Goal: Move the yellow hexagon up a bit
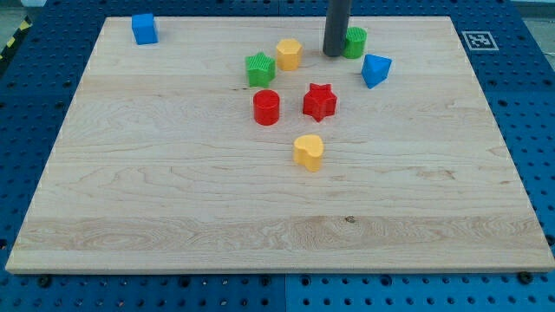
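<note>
The yellow hexagon [289, 54] sits near the view's top centre of the wooden board [156, 173]. My tip [334, 54] is the lower end of the dark rod, standing to the hexagon's right with a small gap between them. The tip is right beside the green cylinder [354, 42], which the rod partly hides. A green star [259, 69] lies just to the lower left of the hexagon.
A red cylinder [266, 107] and a red star [319, 101] lie below the hexagon. A yellow heart [308, 151] lies further down. A blue triangular block [375, 69] is at the right. A blue cube [144, 29] is at the top left.
</note>
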You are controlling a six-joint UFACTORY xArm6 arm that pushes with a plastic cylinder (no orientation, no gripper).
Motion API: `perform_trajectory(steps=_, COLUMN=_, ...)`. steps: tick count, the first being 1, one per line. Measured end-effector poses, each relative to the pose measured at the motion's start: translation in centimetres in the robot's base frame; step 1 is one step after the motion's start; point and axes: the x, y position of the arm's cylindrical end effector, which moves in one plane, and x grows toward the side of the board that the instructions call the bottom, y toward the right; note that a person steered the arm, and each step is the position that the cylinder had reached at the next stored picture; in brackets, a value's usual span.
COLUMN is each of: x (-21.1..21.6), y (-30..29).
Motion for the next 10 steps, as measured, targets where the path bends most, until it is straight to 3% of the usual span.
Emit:
perform_trajectory(steps=1, x=3.5, y=0.0)
perform_trajectory(steps=2, x=4.4, y=0.0)
perform_trajectory(steps=10, x=2.9, y=-6.9)
